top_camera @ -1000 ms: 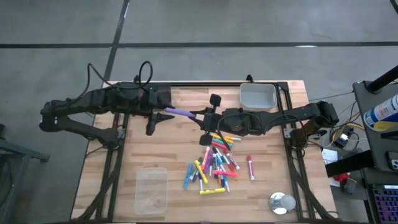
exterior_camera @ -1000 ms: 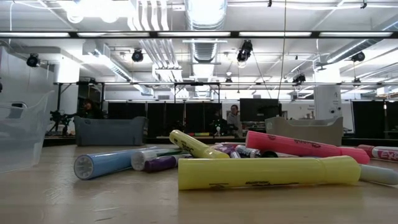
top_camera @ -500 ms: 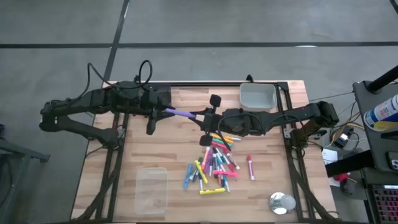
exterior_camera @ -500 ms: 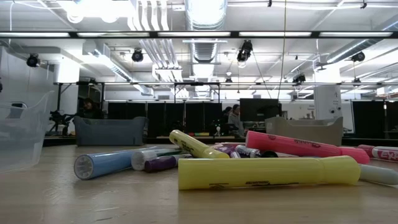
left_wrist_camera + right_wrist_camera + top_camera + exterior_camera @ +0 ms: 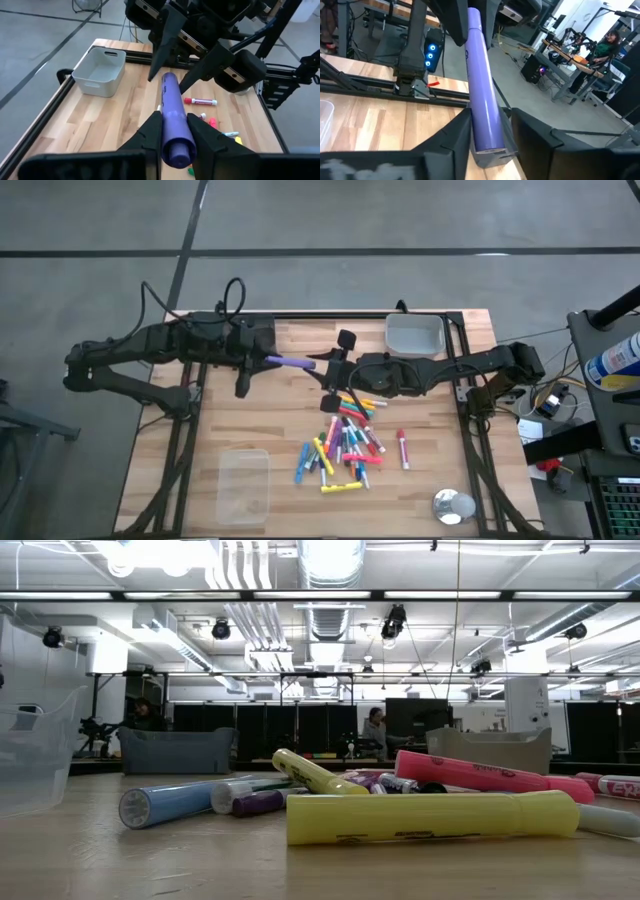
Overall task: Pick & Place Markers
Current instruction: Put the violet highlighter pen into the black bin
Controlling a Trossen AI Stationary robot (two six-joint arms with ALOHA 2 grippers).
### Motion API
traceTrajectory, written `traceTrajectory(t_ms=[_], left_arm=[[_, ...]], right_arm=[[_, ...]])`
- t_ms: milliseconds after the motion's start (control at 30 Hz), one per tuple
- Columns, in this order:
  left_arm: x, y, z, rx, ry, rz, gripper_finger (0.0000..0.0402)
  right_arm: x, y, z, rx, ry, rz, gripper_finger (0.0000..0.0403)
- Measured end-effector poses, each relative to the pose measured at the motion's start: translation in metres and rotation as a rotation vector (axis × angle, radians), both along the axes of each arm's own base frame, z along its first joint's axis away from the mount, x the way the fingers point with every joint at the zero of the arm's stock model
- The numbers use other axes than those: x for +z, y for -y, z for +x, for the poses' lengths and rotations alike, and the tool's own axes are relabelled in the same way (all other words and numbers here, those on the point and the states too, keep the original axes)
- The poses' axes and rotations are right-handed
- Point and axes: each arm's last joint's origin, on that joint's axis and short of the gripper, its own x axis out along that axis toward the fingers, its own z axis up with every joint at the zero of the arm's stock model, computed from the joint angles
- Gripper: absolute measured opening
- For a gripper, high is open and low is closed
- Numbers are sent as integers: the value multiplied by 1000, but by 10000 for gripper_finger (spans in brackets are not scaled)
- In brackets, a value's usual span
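A purple marker (image 5: 292, 363) hangs level above the table's far middle, between my two grippers. My left gripper (image 5: 268, 360) comes in from the table's left and is shut on the marker's left end. My right gripper (image 5: 335, 368) reaches in from the right, open, its fingers (image 5: 455, 137) standing on either side of the marker's right end (image 5: 487, 135). The other markers (image 5: 345, 442), in mixed colours, lie in a loose pile on the wood right of the middle. In the low view a yellow marker (image 5: 430, 818) lies nearest, and no gripper shows there. My left gripper pinches the purple marker's left end (image 5: 176, 142) between its two fingers (image 5: 150, 132). The fingers come level from the table's left and lie along the marker, which sticks out forward beyond them. The marker is lifted clear of the table. My right gripper: I cannot tell whether a finger touches the marker; a gap shows beside one finger (image 5: 530, 135).
A grey bin (image 5: 415, 335) stands at the far right of the table. A clear plastic container (image 5: 243, 485) stands near the front left. A single red marker (image 5: 403, 448) lies right of the pile, and a round shiny thing (image 5: 452, 506) sits at the front right corner.
Both arms have kept their places, with the purple marker held level between them. My left gripper's fingers have closed in on the marker's left end, and my right gripper's fingers have parted from its right end.
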Motion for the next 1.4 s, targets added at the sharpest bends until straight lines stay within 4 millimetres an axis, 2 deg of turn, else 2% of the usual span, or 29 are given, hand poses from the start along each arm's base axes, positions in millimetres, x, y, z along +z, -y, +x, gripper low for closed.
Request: traceTrajectory(t_ms=[167, 300, 467, 700, 933, 1100, 1267, 1400], left_arm=[[-2, -1, -3, 12, -28, -7, 59], [-7, -3, -6, 81, -83, 2, 59], [-15, -9, -12, 263, -204, 9, 58], [-25, -28, -15, 530, -344, -94, 58], [-33, -62, -9, 709, -543, -181, 58], [-40, -96, -5, 773, -696, -275, 58], [-46, -135, 1, 788, -773, -330, 58], [-50, -167, 5, 781, -766, -449, 58]], right_arm=[[-5, 0, -1, -11, -46, 21, 197], [-13, 0, -4, -20, -128, 42, 221], [-23, 1, -8, -51, -197, 117, 232], [-38, 1, -12, -75, -240, 171, 233], [-56, 0, -15, -98, -271, 220, 233], [-67, 1, -18, -116, -283, 252, 233], [-74, 1, -20, -129, -295, 274, 233], [-77, 1, -21, -132, -298, 280, 233]])
